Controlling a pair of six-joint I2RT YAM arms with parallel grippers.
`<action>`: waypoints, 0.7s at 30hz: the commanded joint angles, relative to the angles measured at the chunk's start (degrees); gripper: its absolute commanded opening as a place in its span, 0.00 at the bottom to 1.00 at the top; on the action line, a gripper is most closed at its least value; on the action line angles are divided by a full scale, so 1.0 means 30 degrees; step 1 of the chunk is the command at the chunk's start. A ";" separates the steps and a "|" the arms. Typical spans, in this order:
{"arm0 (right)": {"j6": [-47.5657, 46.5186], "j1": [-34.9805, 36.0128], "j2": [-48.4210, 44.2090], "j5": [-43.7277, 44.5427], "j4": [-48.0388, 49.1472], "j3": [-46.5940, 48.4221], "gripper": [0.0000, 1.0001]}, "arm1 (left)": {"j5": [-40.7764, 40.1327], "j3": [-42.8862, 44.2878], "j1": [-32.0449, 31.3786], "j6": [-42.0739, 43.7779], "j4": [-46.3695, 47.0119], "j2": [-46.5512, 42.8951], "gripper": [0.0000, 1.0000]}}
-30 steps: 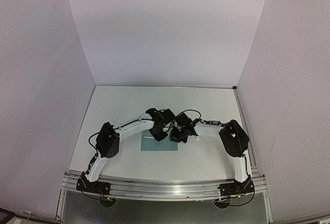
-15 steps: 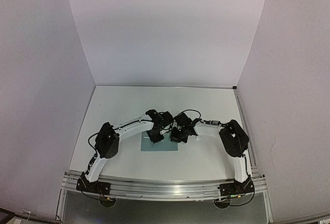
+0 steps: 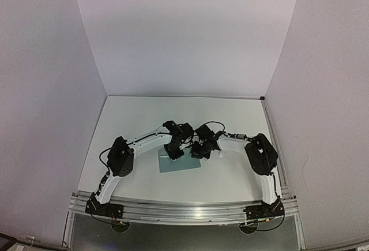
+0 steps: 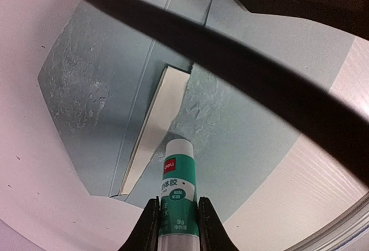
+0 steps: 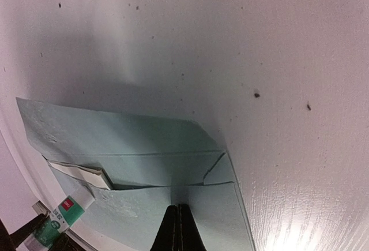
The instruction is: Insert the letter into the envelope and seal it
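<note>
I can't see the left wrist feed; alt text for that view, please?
The left gripper holds a green-and-white glue stick, its white tip aimed at the teal envelope. A cream letter shows at the envelope's opening; a black cable crosses the view.

Top view: bright, even, diffuse light on white walls point(image 3: 184, 32) and bench point(image 3: 230, 118); the wide lens bows the edges. The arms point(image 3: 144, 139) cast faint, soft shadows. Left wrist view: 1 dark cable point(image 4: 230, 66) close to the lens is out of focus; the envelope point(image 4: 248, 147) and glue stick point(image 4: 176, 182) label are sharp. Right wrist view: glare whitens the bench at lower right; a soft shadow lies beyond the envelope.
</note>
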 commanded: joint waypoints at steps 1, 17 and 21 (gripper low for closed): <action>-0.0105 0.0408 0.1179 0.0442 -0.0553 0.0441 0.00 | 0.2944 0.1376 -0.0695 0.0035 0.2617 0.0875 0.00; 0.0285 0.0673 0.1705 0.0074 -0.0497 0.0796 0.00 | 0.2446 0.2420 -0.0753 -0.0326 0.5279 0.0552 0.00; 0.0409 0.0673 0.1797 -0.0090 -0.0358 0.0822 0.00 | 0.3246 0.1774 -0.0753 -0.0769 0.6234 0.0447 0.00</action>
